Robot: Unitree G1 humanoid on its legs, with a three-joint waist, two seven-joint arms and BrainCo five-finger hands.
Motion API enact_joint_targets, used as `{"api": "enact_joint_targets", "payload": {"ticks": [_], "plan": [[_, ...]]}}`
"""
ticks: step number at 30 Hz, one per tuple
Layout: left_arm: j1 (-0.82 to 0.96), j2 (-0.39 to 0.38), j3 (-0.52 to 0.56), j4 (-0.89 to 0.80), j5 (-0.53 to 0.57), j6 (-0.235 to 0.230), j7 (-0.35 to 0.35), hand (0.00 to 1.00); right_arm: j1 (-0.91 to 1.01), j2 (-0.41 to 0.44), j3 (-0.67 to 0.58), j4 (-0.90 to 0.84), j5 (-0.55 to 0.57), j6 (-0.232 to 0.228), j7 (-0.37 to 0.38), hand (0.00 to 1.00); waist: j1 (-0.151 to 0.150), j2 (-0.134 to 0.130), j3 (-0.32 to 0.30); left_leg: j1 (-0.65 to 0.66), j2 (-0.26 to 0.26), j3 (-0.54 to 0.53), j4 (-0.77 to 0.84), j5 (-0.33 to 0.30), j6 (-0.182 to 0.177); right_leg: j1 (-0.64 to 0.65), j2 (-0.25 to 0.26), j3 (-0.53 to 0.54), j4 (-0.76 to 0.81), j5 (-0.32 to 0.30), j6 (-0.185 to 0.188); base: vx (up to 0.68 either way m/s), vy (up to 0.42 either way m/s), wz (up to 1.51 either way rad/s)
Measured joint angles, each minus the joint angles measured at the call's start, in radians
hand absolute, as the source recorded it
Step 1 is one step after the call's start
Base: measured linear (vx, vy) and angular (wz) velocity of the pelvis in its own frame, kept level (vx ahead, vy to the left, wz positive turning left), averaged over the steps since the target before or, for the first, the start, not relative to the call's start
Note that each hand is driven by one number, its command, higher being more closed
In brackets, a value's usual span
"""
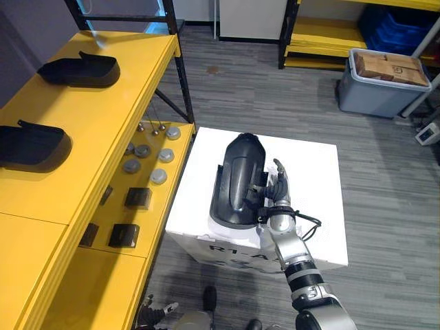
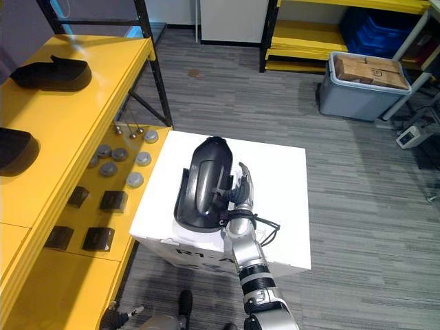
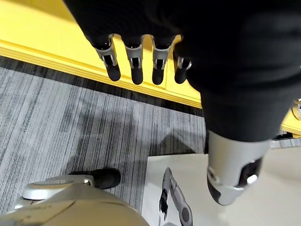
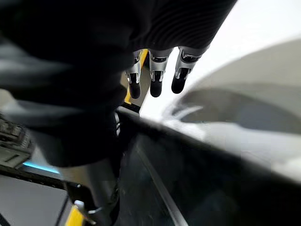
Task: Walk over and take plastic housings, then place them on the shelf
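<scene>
**Carpet bay, yellow shelf: two up, third under the hand**

Grey carpet, yellow shelf on robot's L, white box dead ahead. Far housing and near housing already lie on the shelf top, well apart, so that part looks done. Third housing lies on the box, not yet lifted. R hand is right at it, fingers straight along its R rim, not yet touching, no grip closed that I can see. L hand hangs by the shelf edge, fingers relaxed, nothing in it. Left to do, I'd say: close on it, lift, turn to shelf, set down w/ the others.
</scene>
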Motion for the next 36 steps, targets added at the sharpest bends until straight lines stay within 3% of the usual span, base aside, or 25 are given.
{"api": "enact_joint_targets", "payload": {"ticks": [4,5,12,21,31,36], "plan": [[-0.002,0.005,-0.014,0.0,0.0,0.0,0.0,0.0,-0.002,-0.001,0.001,0.0,-0.042,0.005,0.012,0.0,-0.002,-0.002,0.001,-0.008,-0.002,-0.004,-0.001,0.002,0.002,-0.006,-0.001,-0.005,0.0,0.0,0.0,-0.01,-0.002,0.02],[-0.002,0.005,-0.014,0.001,0.0,0.0,0.0,0.0,-0.004,-0.001,0.001,0.004,-0.058,0.009,0.015,1.0,-0.002,-0.003,0.002,-0.009,-0.002,-0.004,-0.001,0.002,0.002,-0.007,-0.001,-0.005,0.0,0.0,0.0,0.0,0.0,0.0],[-0.01,0.009,-0.014,0.014,0.0,0.006,0.0,0.0,-0.065,-0.037,-0.014,0.054,-0.096,0.031,0.02,1.0,-0.008,-0.009,0.004,-0.009,-0.001,-0.003,-0.002,0.003,0.002,-0.007,-0.001,-0.005,0.0,0.0,0.0,-0.02,-0.005,0.0],[-0.018,0.011,-0.013,0.016,-0.001,0.01,0.0,0.0,-0.076,-0.055,-0.033,0.063,-0.094,0.029,0.052,1.0,-0.016,-0.013,0.004,0.0,-0.001,0.003,-0.001,0.003,0.001,0.001,-0.001,-0.004,-0.001,0.0,0.0,0.0,0.0,0.0],[-0.019,0.001,0.024,-0.036,-0.021,0.004,0.0,0.0,0.071,-0.064,-0.09,-0.142,-0.072,0.03,0.067,1.0,-0.026,-0.02,0.001,0.013,-0.002,0.005,0.002,0.003,0.0,0.009,-0.006,0.003,0.004,0.0,0.0,0.0,0.0,-0.01],[0.022,-0.026,0.028,-0.198,-0.038,-0.002,0.001,0.0,0.162,-0.098,-0.092,-0.296,-0.059,0.021,0.044,1.0,-0.026,-0.029,-0.017,0.015,-0.002,0.011,0.003,0.003,0.0,0.008,-0.006,0.009,0.005,0.0,0.0,-0.01,-0.002,-0.02]]}}
